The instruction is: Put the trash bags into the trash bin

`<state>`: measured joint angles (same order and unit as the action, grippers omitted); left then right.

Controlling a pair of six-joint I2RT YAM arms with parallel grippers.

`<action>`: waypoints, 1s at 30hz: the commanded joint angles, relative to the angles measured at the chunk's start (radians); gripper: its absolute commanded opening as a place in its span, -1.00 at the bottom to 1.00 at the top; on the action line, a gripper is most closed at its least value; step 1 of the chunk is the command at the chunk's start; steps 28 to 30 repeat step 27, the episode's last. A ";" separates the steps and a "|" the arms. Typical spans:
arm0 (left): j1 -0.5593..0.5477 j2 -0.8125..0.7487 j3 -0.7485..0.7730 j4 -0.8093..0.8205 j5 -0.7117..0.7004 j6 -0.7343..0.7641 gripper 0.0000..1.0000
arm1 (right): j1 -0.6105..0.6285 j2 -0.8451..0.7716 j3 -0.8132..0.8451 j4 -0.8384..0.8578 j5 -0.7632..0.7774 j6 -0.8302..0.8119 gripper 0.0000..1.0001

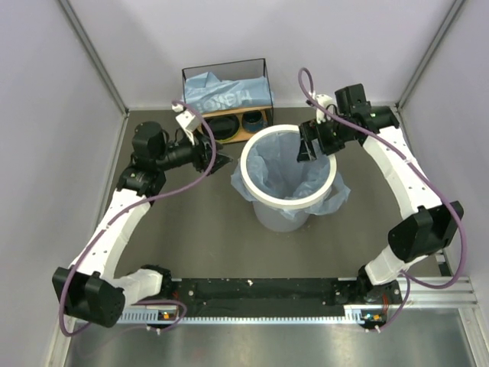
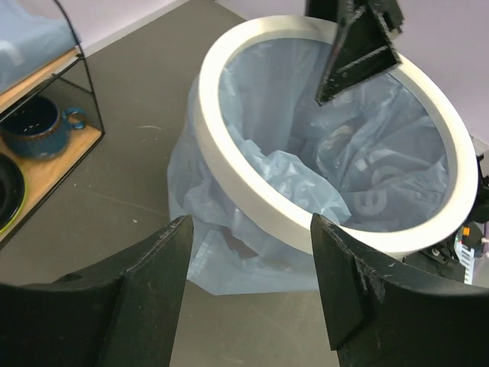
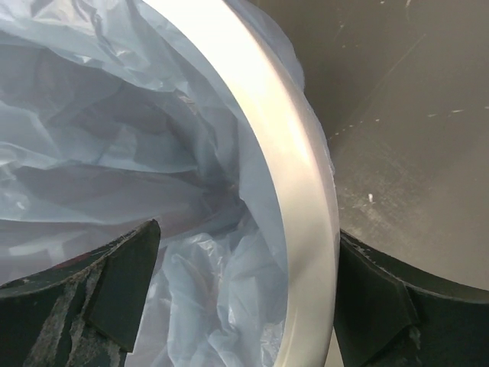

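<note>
A light-blue trash bag (image 1: 284, 174) lines the trash bin (image 1: 276, 222) at the centre of the worktop (image 1: 229, 245). Its mouth is turned out over the top and appears to be trapped under the bin's white ring (image 1: 263, 197), with a loose skirt of film hanging outside below the rim.

The right pincer (image 3: 248, 237) hangs over the far right side of the ring with its jaws wide apart. One finger is over the bag inside and the other is outside the bin, with the ring running between them. It holds nothing, as far as the wrist view shows. The left pincer (image 2: 250, 229) sits just beside the bin on its left, pointed at the rim, its jaws also apart and empty.

A second bag (image 1: 229, 92), crumpled and bearing white lettering, lies on top of the wire-framed shelf (image 1: 266, 117) at the back of the worktop. It is above a dark cup (image 2: 34, 126), and neither pincer touches it.

By the look of things the job is partly done: one bag is in the bin with the ring seated over it. The bag on the shelf has yet to be brought across. Whether more bags lie beneath the top one cannot be told from these views.
</note>
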<state>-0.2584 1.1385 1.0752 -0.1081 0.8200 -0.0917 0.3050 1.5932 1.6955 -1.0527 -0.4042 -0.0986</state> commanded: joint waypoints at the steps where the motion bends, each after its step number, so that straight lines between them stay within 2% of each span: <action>1: 0.045 0.036 0.141 -0.085 -0.027 -0.051 0.41 | -0.024 -0.079 0.032 0.042 -0.117 0.080 0.83; 3: 0.086 0.093 0.211 -0.169 0.001 -0.037 0.65 | -0.093 -0.093 0.077 0.048 -0.177 0.121 0.93; 6: 0.169 0.156 0.314 -0.307 0.051 -0.029 0.85 | -0.212 -0.111 0.119 0.048 -0.258 0.126 0.98; 7: 0.192 0.170 0.337 -0.358 0.056 -0.034 0.98 | -0.242 -0.114 0.127 0.049 -0.286 0.123 0.98; 9: 0.250 0.219 0.396 -0.405 0.022 -0.037 0.98 | -0.330 -0.124 0.141 0.051 -0.333 0.109 0.98; 10: 0.280 0.239 0.422 -0.479 -0.017 -0.036 0.98 | -0.357 -0.133 0.141 0.056 -0.346 0.103 0.98; 11: 0.291 0.262 0.493 -0.520 -0.062 -0.028 0.98 | -0.386 -0.134 0.138 0.060 -0.357 0.105 0.98; 14: 0.301 0.339 0.555 -0.652 -0.250 0.042 0.98 | -0.480 -0.144 0.089 0.069 -0.361 0.044 0.98; 16: 0.301 0.352 0.526 -0.685 -0.326 0.128 0.97 | -0.524 -0.160 0.000 0.080 -0.319 -0.002 0.98; 21: 0.294 0.301 0.309 -0.645 -0.452 0.161 0.97 | -0.573 -0.200 -0.251 0.144 -0.263 -0.113 0.98; 24: 0.274 0.277 0.255 -0.608 -0.524 0.181 0.97 | -0.573 -0.233 -0.363 0.206 -0.266 -0.139 0.98; 27: 0.223 0.270 0.239 -0.593 -0.604 0.208 0.97 | -0.572 -0.242 -0.404 0.240 -0.262 -0.133 0.98; 30: 0.223 0.270 0.239 -0.593 -0.604 0.208 0.97 | -0.572 -0.242 -0.404 0.240 -0.262 -0.133 0.98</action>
